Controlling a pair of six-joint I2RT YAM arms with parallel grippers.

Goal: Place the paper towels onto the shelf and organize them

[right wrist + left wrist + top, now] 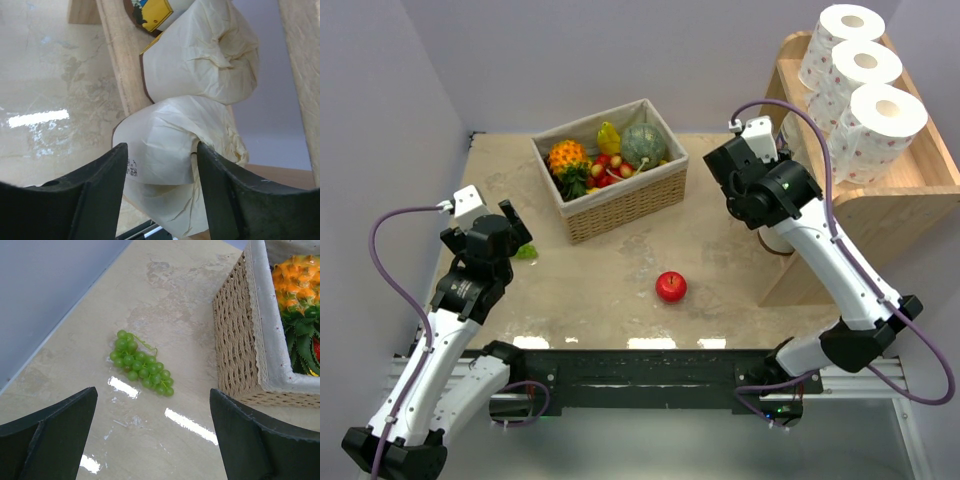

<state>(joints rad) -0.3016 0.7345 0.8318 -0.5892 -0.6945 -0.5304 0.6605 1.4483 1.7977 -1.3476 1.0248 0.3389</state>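
Note:
Three pink-dotted paper towels (865,75) stand in a row on the top tier of the light-wood shelf (910,205) at the right. My right arm reaches in under that tier, so its fingers are hidden in the top view. In the right wrist view, my right gripper (161,147) is about half open and closing, in front of a plain cream paper towel roll (165,145). A second cream roll (200,65) lies just beyond it. My left gripper (153,390) hangs wide open and holds nothing, over the table at the far left (517,232).
A printed-label jar (155,12) stands behind the cream rolls, beside the shelf's wooden upright (117,55). A wicker fruit basket (620,212) sits at centre back. A red apple (671,286) lies mid-table. Green grapes (142,362) lie below the left gripper, next to the basket wall (235,340).

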